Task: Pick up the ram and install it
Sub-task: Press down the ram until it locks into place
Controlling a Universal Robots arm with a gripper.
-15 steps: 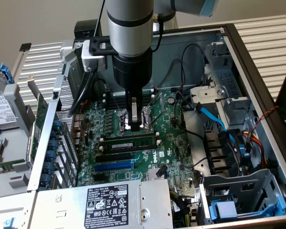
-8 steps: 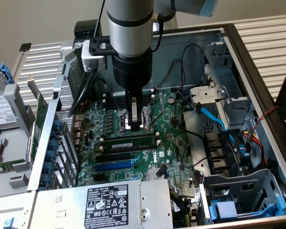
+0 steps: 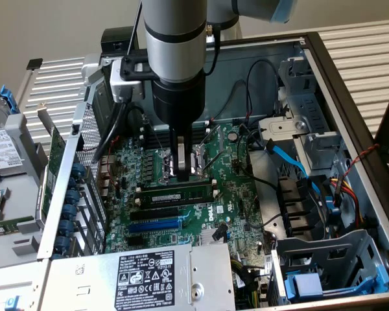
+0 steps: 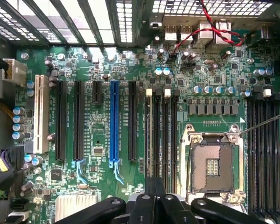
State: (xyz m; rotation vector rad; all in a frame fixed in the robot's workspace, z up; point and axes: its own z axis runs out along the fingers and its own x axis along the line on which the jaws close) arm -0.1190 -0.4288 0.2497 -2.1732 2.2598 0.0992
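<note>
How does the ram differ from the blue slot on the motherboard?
The ram is green with a white label; the blue slot is plain blue, empty. The ram sits right under the gripper; the blue slot lies farther off. Both run parallel.

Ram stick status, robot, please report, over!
Gripper low over motherboard, directly above ram. Ram on edge beside black slots; seated or not, cannot tell. Nothing between gripper and ram, over.
</note>
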